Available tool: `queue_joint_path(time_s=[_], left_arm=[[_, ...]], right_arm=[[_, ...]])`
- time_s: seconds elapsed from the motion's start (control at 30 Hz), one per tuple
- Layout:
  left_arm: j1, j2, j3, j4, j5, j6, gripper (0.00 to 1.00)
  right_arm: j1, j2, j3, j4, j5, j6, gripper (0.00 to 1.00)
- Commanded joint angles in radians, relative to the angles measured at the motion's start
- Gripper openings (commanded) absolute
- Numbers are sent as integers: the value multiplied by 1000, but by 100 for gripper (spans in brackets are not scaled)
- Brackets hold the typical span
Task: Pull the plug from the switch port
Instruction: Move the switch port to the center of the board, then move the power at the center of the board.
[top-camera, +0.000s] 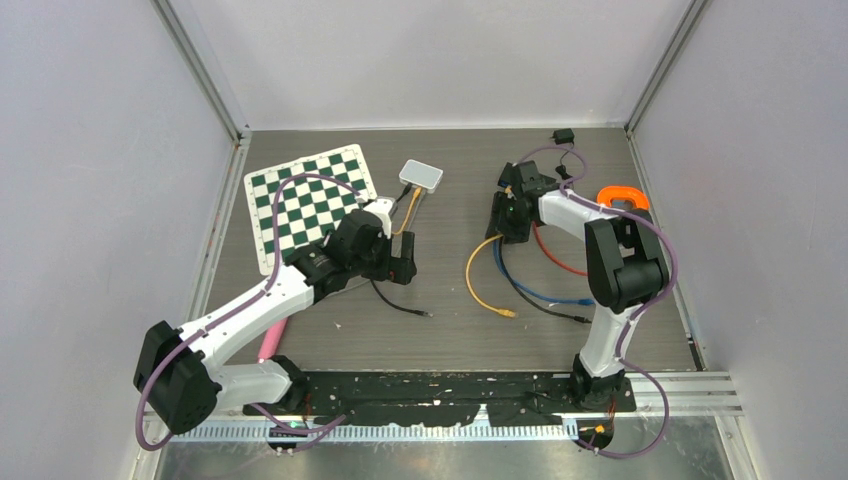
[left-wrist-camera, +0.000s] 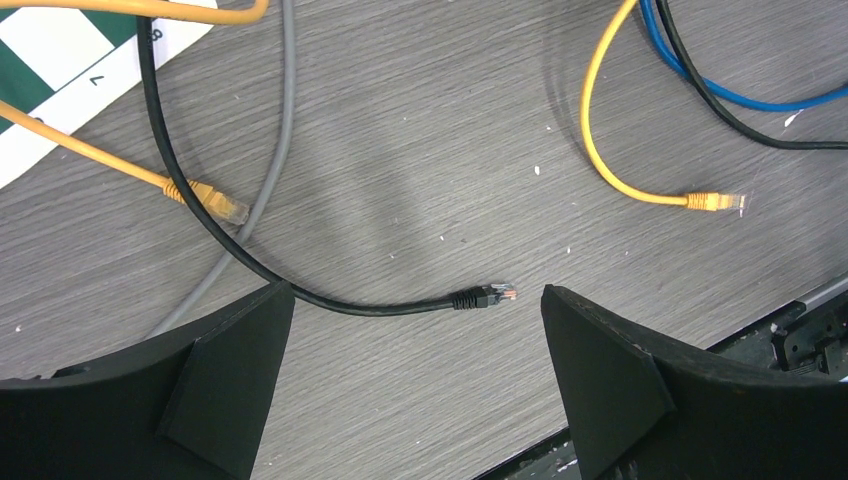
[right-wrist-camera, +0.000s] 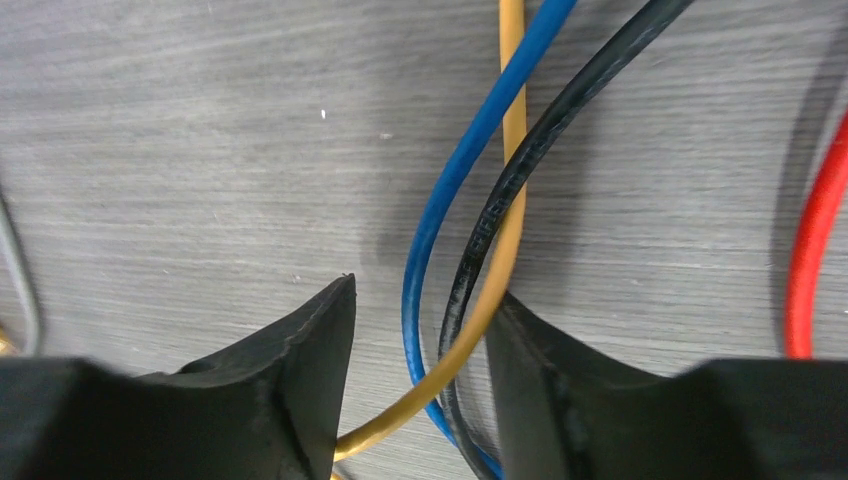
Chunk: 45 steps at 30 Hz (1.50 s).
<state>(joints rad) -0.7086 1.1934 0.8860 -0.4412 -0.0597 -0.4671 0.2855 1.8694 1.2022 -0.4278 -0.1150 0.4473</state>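
Note:
A small white switch box (top-camera: 421, 175) lies at the back centre, with orange, black and grey cables running to its near side. Which plug sits in a port is too small to tell. My left gripper (top-camera: 403, 268) hovers in front of the box. It stands wide open (left-wrist-camera: 417, 292) over the loose black plug (left-wrist-camera: 485, 296), holding nothing. My right gripper (top-camera: 510, 232) is low over a cable bundle. Its jaws (right-wrist-camera: 425, 295) are apart around the blue cable (right-wrist-camera: 455, 180), black cable (right-wrist-camera: 530, 150) and yellow cable (right-wrist-camera: 512, 90). The yellow one touches the right finger (right-wrist-camera: 560, 390).
A green checkerboard mat (top-camera: 310, 200) lies at the back left. Loose yellow (top-camera: 508, 314) and blue (top-camera: 585, 300) plugs lie in front of the right arm. A red cable (top-camera: 555, 258) and an orange U-shaped piece (top-camera: 622, 197) are nearby. A loose orange plug (left-wrist-camera: 215, 203) rests beside the mat.

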Motion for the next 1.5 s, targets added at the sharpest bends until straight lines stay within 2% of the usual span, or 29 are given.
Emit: queue_joint_path(time_s=[0.0, 0.27, 0.4, 0.53, 0.6, 0.63, 0.67, 0.7, 0.77, 0.87, 0.97, 1.13, 1.23, 1.33, 1.43, 1.47], left_arm=[[3, -15, 5, -5, -31, 13, 99], [2, 8, 19, -8, -36, 20, 99], [3, 13, 20, -7, -34, 17, 99], [3, 11, 9, -1, -33, 10, 99], [3, 9, 6, 3, -32, 9, 99], [3, 9, 5, 2, -31, 8, 99], [2, 9, 5, 3, -32, 8, 99], [2, 10, 5, 3, -31, 8, 99], [3, 9, 7, 1, -29, 12, 99], [3, 3, 12, -8, -33, 15, 99], [3, -18, 0, -8, -38, 16, 99], [3, -61, -25, -20, -60, 11, 99], [3, -97, -49, -14, -64, 1, 99], [3, -124, -33, -49, -59, 4, 99], [3, -169, -30, -67, -66, 28, 99], [4, -181, -33, -70, -68, 41, 99]], right_arm=[[51, -42, -63, -26, 32, -63, 43], [186, -190, -263, -31, 21, -77, 14], [287, -286, -381, -51, 12, -34, 14], [341, -393, -472, -63, -8, 34, 24], [342, -460, -471, -93, 20, 42, 32], [342, -508, -457, -131, 56, 34, 42], [341, -529, -422, -151, 78, 26, 48], [341, -569, -397, -189, 128, 7, 59], [337, -615, -310, -236, 207, -37, 72], [306, -630, -136, -306, 316, -165, 80], [190, -588, -8, -329, 391, -230, 81], [-32, -409, 162, -298, 342, -189, 81], [-178, -264, 268, -241, 212, -149, 81], [-307, -35, 374, -127, -61, -158, 80], [-366, 188, 699, -262, -153, -203, 76], [-373, 260, 745, -277, -169, -235, 75]])
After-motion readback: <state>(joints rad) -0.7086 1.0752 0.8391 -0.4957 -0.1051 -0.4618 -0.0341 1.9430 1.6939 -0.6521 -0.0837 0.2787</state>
